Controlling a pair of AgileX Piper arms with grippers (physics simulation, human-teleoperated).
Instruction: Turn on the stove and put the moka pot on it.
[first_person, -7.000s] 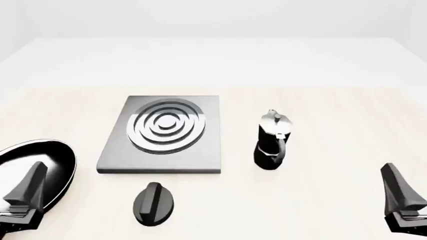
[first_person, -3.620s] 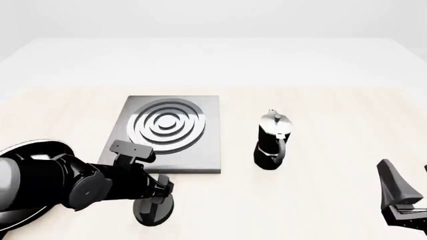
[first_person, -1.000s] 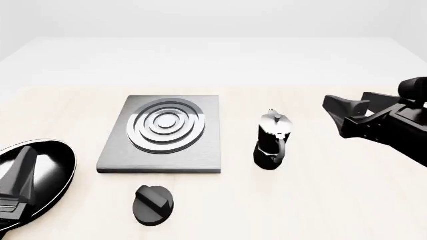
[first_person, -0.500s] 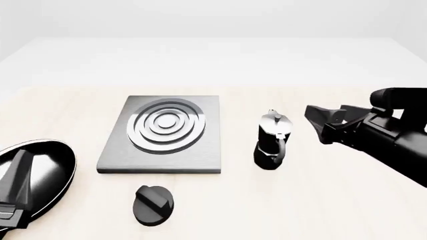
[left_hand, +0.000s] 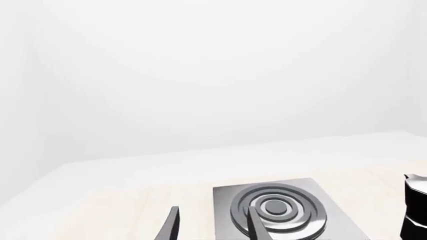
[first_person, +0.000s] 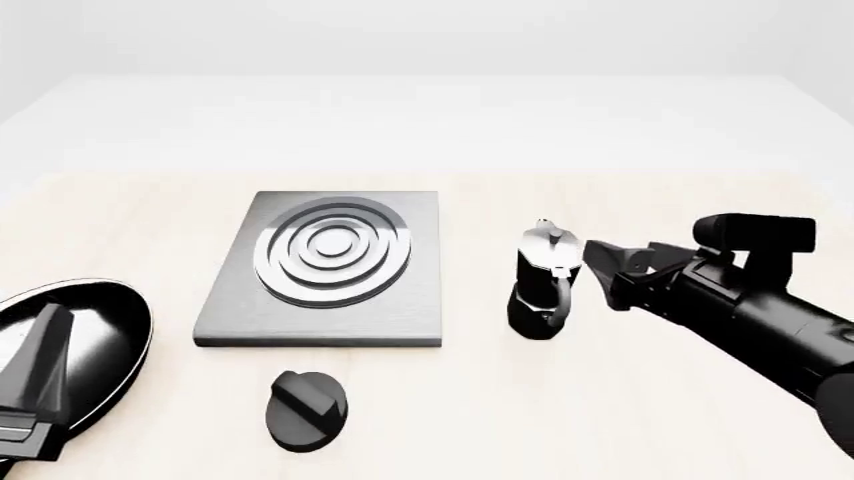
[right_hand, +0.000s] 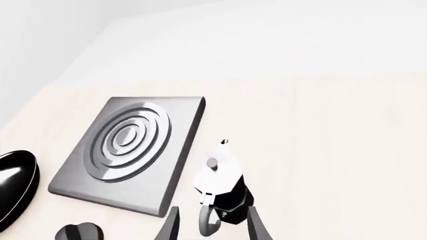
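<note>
Front view: the small black faceted moka pot (first_person: 543, 283) with silver lid stands upright on the pale wooden table (first_person: 641, 400), beside the flat square grey metal stove plate (first_person: 326, 268). The right hand (first_person: 603, 274), fingers parted, sits just beside the pot's handle, gripping nothing. The round black ridged knob (first_person: 307, 410) lies near the plate's front edge. The left hand (first_person: 34, 385) hovers over a shiny black frying pan (first_person: 100, 330).

Left wrist view: its fingers (left_hand: 173, 227) are spread, empty.

Right wrist view: fingers (right_hand: 255, 227) flank the pot's handle.

The right gripper (first_person: 599, 272) hangs with fingers apart just right of the moka pot (first_person: 543, 281), which stands upright beside the stove (first_person: 326, 268).
</note>
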